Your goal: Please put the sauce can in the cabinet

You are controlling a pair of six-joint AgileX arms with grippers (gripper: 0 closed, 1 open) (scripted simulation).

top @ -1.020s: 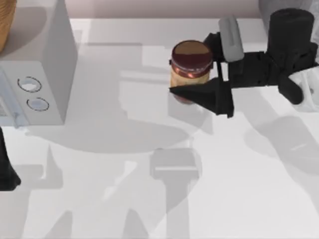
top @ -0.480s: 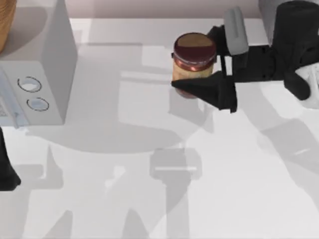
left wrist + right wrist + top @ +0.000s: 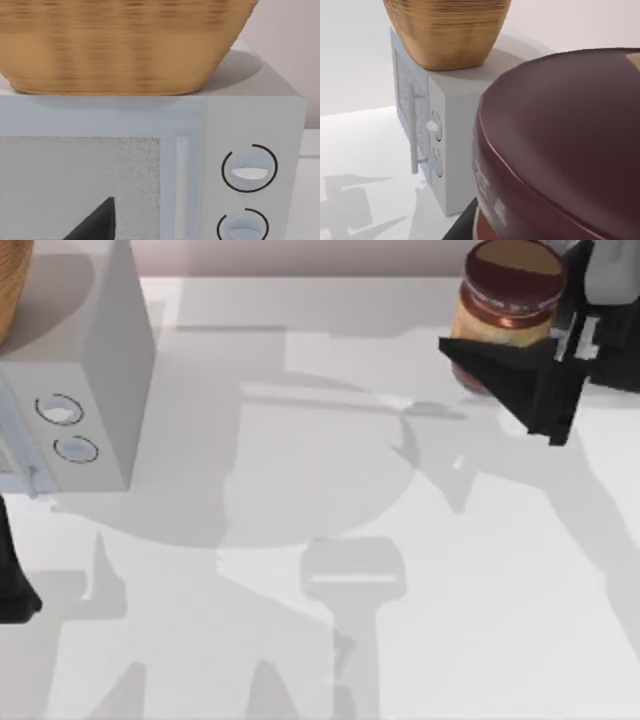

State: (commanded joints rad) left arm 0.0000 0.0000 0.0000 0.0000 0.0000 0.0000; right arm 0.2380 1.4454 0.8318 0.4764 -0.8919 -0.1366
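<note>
The sauce can [image 3: 508, 298], with a dark maroon top and yellow-orange label, hangs upright above the table's far right. My right gripper [image 3: 520, 340] is shut on its side, one black finger [image 3: 505, 380] lying along its near side. In the right wrist view the can's maroon top [image 3: 560, 145] looms close. The microwave [image 3: 95, 370], a white box with two round knobs, stands at the far left and is apart from the can. Its front has a long handle [image 3: 414, 130]. My left arm [image 3: 12, 580] stays parked at the left edge, facing the microwave front [image 3: 100, 170].
A woven basket [image 3: 10, 285] sits on top of the microwave, and appears again in both wrist views [image 3: 125, 45] [image 3: 445, 30]. The white table [image 3: 320, 620] stretches bare between the microwave and the right arm, crossed by arm shadows.
My right gripper has risen with the can and carried it toward the far right corner of the table. The can now looks larger and closer to the camera. The left arm has not moved.
</note>
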